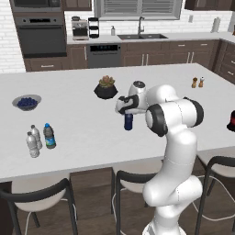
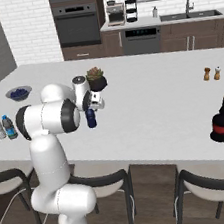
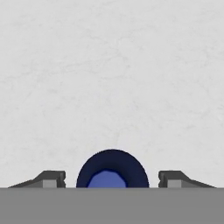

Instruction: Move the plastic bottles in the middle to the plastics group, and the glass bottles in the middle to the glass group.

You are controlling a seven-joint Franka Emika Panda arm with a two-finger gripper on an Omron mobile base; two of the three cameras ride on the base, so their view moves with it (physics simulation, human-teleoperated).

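The claw (image 3: 112, 179) hangs straight over the dark blue bottle (image 1: 128, 121), one fingertip (image 3: 52, 178) on either side of it, each standing off from its sides with counter showing in the gap, so the claw is spread and not pinching. From above, the bottle is a round, solid navy shoulder with a paler blue cap in the middle. From the side it is a small, slim, opaque thing, standing upright on the white counter (image 1: 82, 119) near its middle, just under the hand.

Off to the arm's left, near the counter's front edge, stand two clear white-capped bottles (image 1: 33, 140) close together, and just beside them a clear bottle with a blue label and cap (image 1: 49, 136). A bowl of blueberries (image 1: 26, 102) sits behind those, and a potted plant (image 1: 106, 87) lies beyond the blue bottle. Far to the right stands a fat dark bottle with a red band (image 2: 220, 121).
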